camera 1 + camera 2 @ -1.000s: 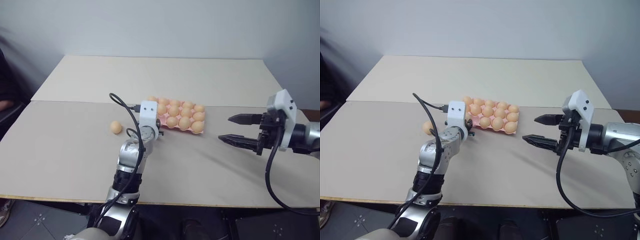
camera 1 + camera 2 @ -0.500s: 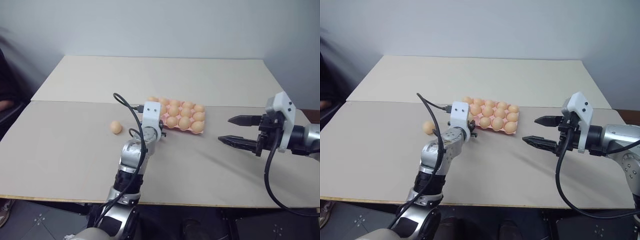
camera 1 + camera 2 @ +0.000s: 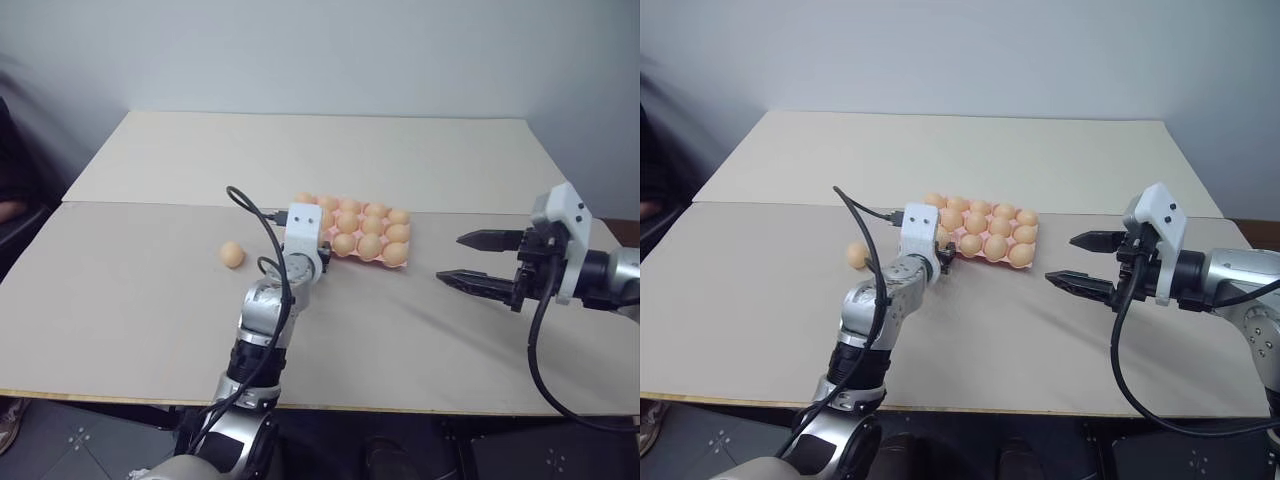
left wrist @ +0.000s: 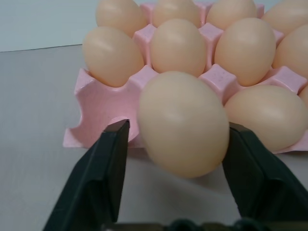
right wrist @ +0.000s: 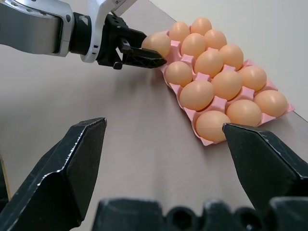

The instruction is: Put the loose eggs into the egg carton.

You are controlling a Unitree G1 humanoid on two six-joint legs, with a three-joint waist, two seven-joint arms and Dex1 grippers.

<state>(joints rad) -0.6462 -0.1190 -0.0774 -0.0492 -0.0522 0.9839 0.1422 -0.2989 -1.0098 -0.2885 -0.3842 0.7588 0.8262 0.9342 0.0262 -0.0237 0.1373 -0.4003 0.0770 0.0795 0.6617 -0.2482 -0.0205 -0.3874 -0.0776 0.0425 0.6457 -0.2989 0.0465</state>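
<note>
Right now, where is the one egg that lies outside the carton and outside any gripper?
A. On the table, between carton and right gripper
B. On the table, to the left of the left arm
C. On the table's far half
B: the loose egg lies alone on the table, left of the left arm.

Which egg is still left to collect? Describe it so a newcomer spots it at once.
Start at the pink egg carton mid-table. Look past the left tool to the bare tabletop on the robot's left: one egg lies there alone, the only one on the table surface, touching nothing.
</note>
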